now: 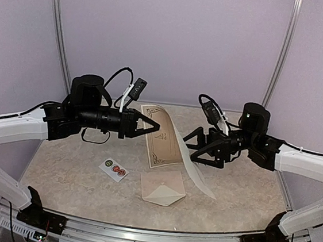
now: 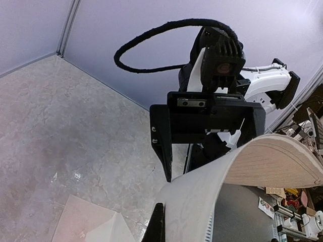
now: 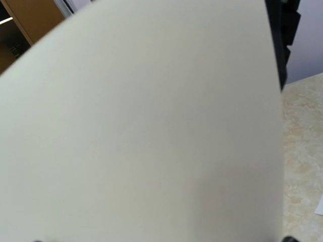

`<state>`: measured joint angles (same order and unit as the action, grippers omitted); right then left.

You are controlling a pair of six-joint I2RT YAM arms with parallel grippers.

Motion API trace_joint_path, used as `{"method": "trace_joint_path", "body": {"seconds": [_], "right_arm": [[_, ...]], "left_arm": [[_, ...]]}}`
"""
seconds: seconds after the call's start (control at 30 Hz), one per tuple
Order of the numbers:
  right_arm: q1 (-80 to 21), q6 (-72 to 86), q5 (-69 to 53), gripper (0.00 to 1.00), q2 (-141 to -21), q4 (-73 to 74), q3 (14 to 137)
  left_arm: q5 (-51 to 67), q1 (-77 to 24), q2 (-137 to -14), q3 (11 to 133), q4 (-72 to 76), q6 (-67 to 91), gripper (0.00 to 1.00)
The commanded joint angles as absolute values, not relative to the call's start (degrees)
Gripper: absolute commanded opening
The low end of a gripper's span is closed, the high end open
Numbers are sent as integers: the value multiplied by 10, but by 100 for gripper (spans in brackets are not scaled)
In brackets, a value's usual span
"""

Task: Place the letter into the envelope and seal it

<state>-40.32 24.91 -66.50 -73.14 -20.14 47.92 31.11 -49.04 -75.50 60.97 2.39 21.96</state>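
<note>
From above, the left tool [image 1: 152, 125] is clamped on the edge of the letter [image 1: 160, 147], which arches toward the wide-open right tool [image 1: 188, 149]. The envelope [image 1: 163, 189] lies flat on the counter [image 1: 69, 175] nearby. The left wrist view shows the sheet curling up from that tool's fingers [image 2: 156, 229], and in the right wrist view its plain back fills the frame.
</note>
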Motion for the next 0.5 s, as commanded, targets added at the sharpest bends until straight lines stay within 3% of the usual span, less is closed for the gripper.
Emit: {"method": "trace_joint_path", "body": {"seconds": [0.0, 0.47], "right_arm": [[-427, 226, -636, 99, -757, -192, 510], [-462, 184, -623, 100, -797, -149, 543]], "left_arm": [[328, -486, -760, 599, 60, 241, 0], [352, -429, -782, 584, 78, 322, 0]]}}
